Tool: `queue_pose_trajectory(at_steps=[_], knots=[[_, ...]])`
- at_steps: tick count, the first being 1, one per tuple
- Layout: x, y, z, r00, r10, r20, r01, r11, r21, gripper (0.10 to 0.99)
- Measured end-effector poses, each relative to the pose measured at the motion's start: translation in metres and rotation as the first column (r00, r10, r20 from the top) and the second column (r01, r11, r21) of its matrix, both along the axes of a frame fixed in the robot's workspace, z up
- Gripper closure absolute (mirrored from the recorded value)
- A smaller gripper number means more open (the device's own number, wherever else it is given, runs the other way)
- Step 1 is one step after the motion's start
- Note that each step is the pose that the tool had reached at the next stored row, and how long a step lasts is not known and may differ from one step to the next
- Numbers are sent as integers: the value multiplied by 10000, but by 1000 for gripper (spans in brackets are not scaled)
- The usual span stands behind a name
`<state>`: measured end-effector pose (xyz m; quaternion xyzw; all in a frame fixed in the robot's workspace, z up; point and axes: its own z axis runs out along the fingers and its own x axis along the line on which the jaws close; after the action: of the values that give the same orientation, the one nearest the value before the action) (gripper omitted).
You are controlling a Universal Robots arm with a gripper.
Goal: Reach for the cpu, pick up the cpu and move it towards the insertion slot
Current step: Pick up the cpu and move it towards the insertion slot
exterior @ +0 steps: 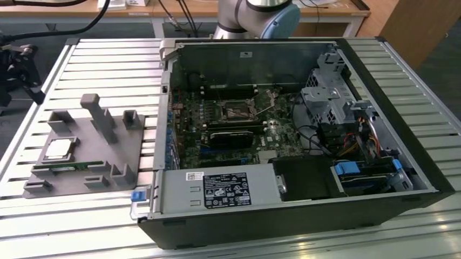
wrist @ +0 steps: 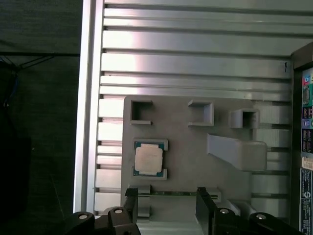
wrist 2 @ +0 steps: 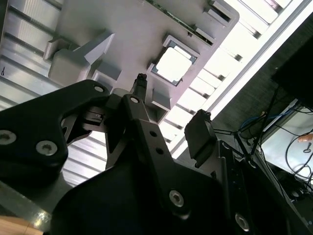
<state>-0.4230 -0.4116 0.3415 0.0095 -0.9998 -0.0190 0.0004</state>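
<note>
Ribbed aluminium table [exterior: 94, 59] runs under everything I work over, its slats bright with glare. On it lies the open computer case [exterior: 288, 226], and deep in its board sits the insertion slot [exterior: 236, 112], walled in by steel and loose cables, well apart from where I am. Any carry into there could, I judge, snag a wire or clip the case rim.

Beside the case, on the exterior view's left, rests the grey fixture [exterior: 86, 156] with its posts and pockets. I hang above it as the gripper [wrist: 166, 198], my fingers [wrist: 131, 203] spread wide and holding nothing. The cpu [wrist: 148, 159] lies flat in its shallow pocket on that fixture, untouched.

In the first wrist view I am not centred on the chip; my fingertips straddle the memory stick [wrist: 171, 193] just beside it. Coming down from here, I reckon a fingertip could strike the pocket's raised corners or the stick. The chip is thin, and its top throws back the light; a skewed pinch could tip it or let it slide.

As for writing: a white sticker [exterior: 224, 190] on the power supply and a printed strip [wrist: 307, 147] along the case edge carry text and symbols, none of it legible to me
</note>
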Motion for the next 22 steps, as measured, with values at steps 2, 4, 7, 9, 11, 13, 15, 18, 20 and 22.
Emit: queue_pose_trajectory(at_steps=[2, 4, 7, 9, 11, 13, 15, 18, 20, 22], knots=[[0, 0, -9, 10000, 0, 0, 0, 10000, 0, 494], [0, 0, -18, 10000, 0, 0, 0, 10000, -2, 494], [0, -1, -31, 10000, 0, 0, 0, 10000, -3, 494], [0, -1, -39, 10000, 1, 0, -1, 10000, -3, 494], [0, -1, -46, 10000, 0, 0, 0, 10000, -4, 494], [0, -1, -54, 10000, 0, 0, 0, 10000, -4, 494], [-1, -1, -63, 10000, 0, 1, 0, 10000, -5, 494], [-2, -2, -79, 10000, 1, 0, -1, 10000, -18, 494], [-3, -1, -91, 10000, 0, 0, 0, 10000, -25, 494], [-3, -1, -104, 10000, 0, 0, 0, 10000, -28, 494]])
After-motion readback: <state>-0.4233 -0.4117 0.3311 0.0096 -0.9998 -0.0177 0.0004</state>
